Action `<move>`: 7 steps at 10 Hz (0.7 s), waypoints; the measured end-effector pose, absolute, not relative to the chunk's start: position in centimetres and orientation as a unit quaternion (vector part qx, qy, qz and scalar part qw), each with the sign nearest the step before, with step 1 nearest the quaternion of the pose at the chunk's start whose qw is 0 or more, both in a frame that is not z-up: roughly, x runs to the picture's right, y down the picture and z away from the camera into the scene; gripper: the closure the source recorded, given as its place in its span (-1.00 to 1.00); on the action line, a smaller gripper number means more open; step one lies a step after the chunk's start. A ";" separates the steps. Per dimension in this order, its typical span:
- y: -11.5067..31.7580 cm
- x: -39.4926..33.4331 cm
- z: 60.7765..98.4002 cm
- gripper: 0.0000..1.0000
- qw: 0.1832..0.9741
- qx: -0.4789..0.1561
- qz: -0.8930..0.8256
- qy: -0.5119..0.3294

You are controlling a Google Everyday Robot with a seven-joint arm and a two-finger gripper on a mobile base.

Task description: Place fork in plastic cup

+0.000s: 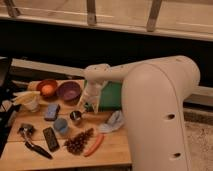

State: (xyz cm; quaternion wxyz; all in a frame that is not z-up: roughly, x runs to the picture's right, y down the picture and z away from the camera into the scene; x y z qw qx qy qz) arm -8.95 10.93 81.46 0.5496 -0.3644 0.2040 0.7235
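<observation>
**Fork [82, 109]: light, stiff and slick, best held high on the handle**

Camera view: the pincer [86, 104] hangs at the end of the white arm [120, 75]. It is low over the table [115, 152], with the green tray [114, 95] just behind it. Whether it is open, closed or already gripping something, I cannot tell. The small metal cup [76, 116] stands just below its tip. A thin grey sliver slants from that cup up towards the pincer. I take this for the fork, though neither end shows clearly. The blue cup [61, 125], probably the plastic one meant, stands just past the metal cup, on the side away from the pincer. The black-handled tool [37, 149] lies well apart, near the table's front edge.

A thin bare-metal utensil like this should weigh little and not bend. It is smooth and narrow, though, so it may swivel or slide in a loose grip. A hold across the flat of the handle, towards its upper end, looks safest and lets the fork go in lower end first. The blue cup looks light, so a knock on its rim could tip it.
</observation>
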 end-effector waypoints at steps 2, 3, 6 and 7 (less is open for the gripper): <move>11.0 -9.2 81.6 0.14 0.549 -0.365 0.724 0.201; 11.0 -9.2 81.6 0.36 0.550 -0.365 0.724 0.200; 10.9 -9.3 81.3 0.92 0.551 -0.368 0.723 0.196; 10.7 -9.5 81.0 1.00 0.553 -0.368 0.722 0.194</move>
